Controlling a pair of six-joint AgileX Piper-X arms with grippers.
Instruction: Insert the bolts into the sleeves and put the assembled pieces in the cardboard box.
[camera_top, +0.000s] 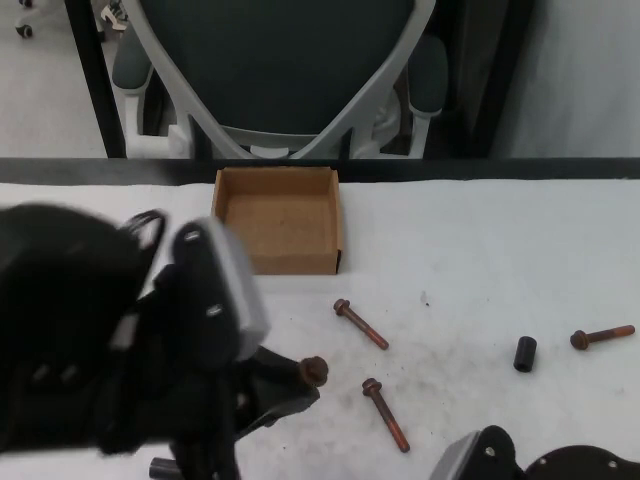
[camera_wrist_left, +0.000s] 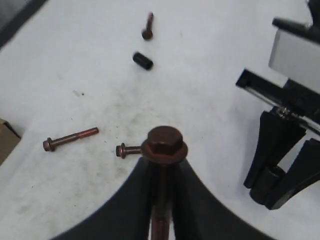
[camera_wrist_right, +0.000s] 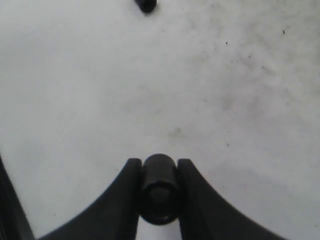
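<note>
Two parts in hand: my left gripper (camera_wrist_left: 164, 167) is clamped on a bolt (camera_wrist_left: 164, 145), my right gripper (camera_wrist_right: 159, 165) on a sleeve (camera_wrist_right: 159, 192).
The bolt's shank is pinched between my left fingers (camera_wrist_left: 130, 200), hex head poking out past the tips, held over the bench (camera_top: 480, 240) toward its 6 o'clock edge; the sleeve is squeezed between my right fingers (camera_wrist_right: 120, 200). Reading the high view as a dial centred on the held bolt: the box (camera_top: 290, 262) stands open at 12 o'clock, a loose bolt (camera_top: 360, 323) lies between 1 and 2, a second bolt (camera_top: 386, 413) at 4, a spare sleeve (camera_top: 525, 353) at 3, and a third bolt (camera_top: 602, 336) just beyond that sleeve. All four rest on the white top, apart from each other.
</note>
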